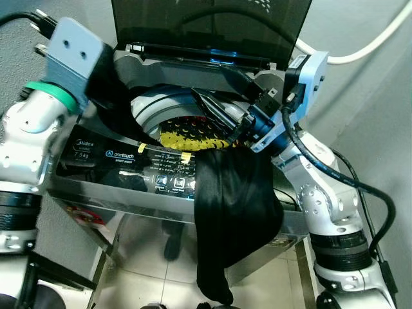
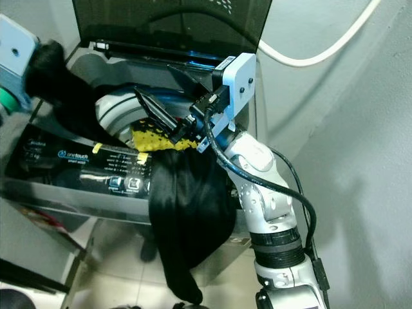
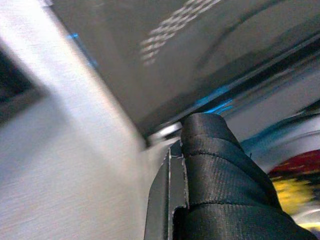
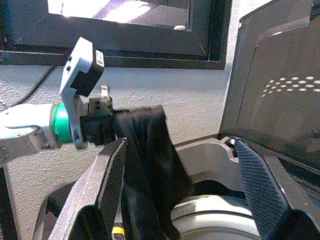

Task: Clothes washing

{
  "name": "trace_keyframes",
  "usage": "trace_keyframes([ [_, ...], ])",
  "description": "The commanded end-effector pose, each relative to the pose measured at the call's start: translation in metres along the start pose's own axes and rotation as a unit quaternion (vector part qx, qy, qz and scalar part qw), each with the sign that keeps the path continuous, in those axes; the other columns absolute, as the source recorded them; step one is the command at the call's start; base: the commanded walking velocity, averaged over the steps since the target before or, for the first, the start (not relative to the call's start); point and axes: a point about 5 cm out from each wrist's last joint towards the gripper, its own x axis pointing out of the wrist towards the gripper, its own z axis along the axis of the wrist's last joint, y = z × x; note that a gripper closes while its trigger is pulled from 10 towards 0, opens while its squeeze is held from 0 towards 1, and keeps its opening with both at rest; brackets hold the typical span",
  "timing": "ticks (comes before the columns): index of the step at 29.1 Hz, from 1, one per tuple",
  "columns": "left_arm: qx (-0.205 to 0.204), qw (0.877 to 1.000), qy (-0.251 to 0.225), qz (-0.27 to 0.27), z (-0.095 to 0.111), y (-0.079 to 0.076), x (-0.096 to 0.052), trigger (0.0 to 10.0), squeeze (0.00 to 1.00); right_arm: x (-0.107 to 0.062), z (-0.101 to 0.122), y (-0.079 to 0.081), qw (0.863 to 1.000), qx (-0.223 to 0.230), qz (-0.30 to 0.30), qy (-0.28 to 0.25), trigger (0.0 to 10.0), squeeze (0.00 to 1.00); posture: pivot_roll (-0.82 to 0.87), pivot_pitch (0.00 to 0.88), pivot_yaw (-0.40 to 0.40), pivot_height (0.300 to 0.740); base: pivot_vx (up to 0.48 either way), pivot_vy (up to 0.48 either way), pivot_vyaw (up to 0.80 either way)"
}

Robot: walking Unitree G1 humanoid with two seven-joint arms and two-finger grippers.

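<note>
Over the open top-loading washing machine, lid raised, both arms are at work. Left gripper, above the machine's left rear corner, is clamped on one end of a black garment. That garment hangs down into the left side of the drum; another black piece is draped over the machine's front rim and hangs down toward the floor, outside the drum. Right gripper hovers over the drum mouth, fingers spread apart, holding nothing. A yellow-and-black patterned item already lies in the drum. Judgement: loading is partly done; the black garments have yet to go fully in, then lid closure and cycle start.
</note>
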Motion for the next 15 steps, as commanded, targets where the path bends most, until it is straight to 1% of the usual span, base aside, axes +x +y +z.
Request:
trace_keyframes([
  [1, -0.015, 1.000, -0.006, -0.020, 0.002, -0.004, -0.001, 10.0, 0.00, 0.000, 0.002, -0.002, 1.000, -0.005, -0.004, -0.004, 10.0, 0.00, 0.06, 0.062, 0.003, 0.740, 0.000, 0.000, 0.00],
  [2, -0.045, 0.997, -0.011, -0.067, 0.006, -0.018, -0.003, 10.0, 0.00, 0.000, 0.002, -0.002, 1.000, -0.005, -0.003, -0.003, 10.0, 0.00, 0.06, 0.065, 0.001, 0.740, 0.000, 0.000, 0.00],
  [3, -0.063, 0.992, -0.018, -0.107, 0.011, -0.030, -0.007, 10.0, 0.00, 0.000, 0.002, -0.002, 1.000, -0.006, -0.002, -0.002, 10.0, 0.00, 0.06, 0.065, 0.001, 0.740, 0.000, 0.000, 0.00],
  [4, -0.084, 0.987, -0.023, -0.135, 0.015, -0.040, -0.010, 10.0, 0.00, -0.001, 0.002, -0.002, 1.000, -0.007, 0.000, 0.000, 10.0, 0.00, 0.06, 0.066, 0.000, 0.740, 0.000, 0.000, 0.00],
  [5, -0.095, 0.984, -0.026, -0.151, 0.017, -0.046, -0.012, 10.0, 0.00, -0.001, 0.002, -0.002, 1.000, -0.008, 0.001, 0.001, 10.0, 0.00, 0.06, 0.066, 0.000, 0.740, 0.000, 0.000, 0.00],
  [6, -0.095, 0.984, -0.026, -0.151, 0.017, -0.046, -0.012, 10.0, 0.00, -0.001, 0.002, -0.002, 1.000, -0.008, 0.001, 0.001, 10.0, 0.00, 0.06, 0.066, 0.000, 0.740, 0.000, 0.000, 0.00],
  [7, -0.095, 0.984, -0.028, -0.147, 0.017, -0.048, -0.013, 10.0, 0.99, -0.001, 0.001, -0.001, 1.000, -0.011, 0.004, 0.003, 10.0, 0.00, 0.06, 0.067, -0.001, 0.740, 0.000, 0.000, 0.00],
  [11, -0.108, 0.984, -0.033, -0.139, 0.016, -0.050, -0.014, 10.0, 1.00, -0.001, -0.001, 0.000, 1.000, -0.015, 0.010, 0.011, 10.0, 0.00, 0.07, 0.067, -0.004, 0.740, 0.000, 0.000, 0.00],
  [14, -0.130, 0.976, -0.063, -0.166, 0.028, -0.059, -0.023, 10.0, 1.00, 0.000, -0.005, 0.001, 1.000, -0.021, 0.012, 0.019, 10.0, 0.00, 0.07, 0.067, -0.007, 0.740, 0.000, 0.000, 0.00],
  [15, -0.130, 0.976, -0.063, -0.166, 0.028, -0.059, -0.023, 10.0, 1.00, 0.000, -0.005, 0.001, 1.000, -0.021, 0.012, 0.019, 10.0, 0.00, 0.07, 0.067, -0.007, 0.740, 0.000, 0.000, 0.00],
])
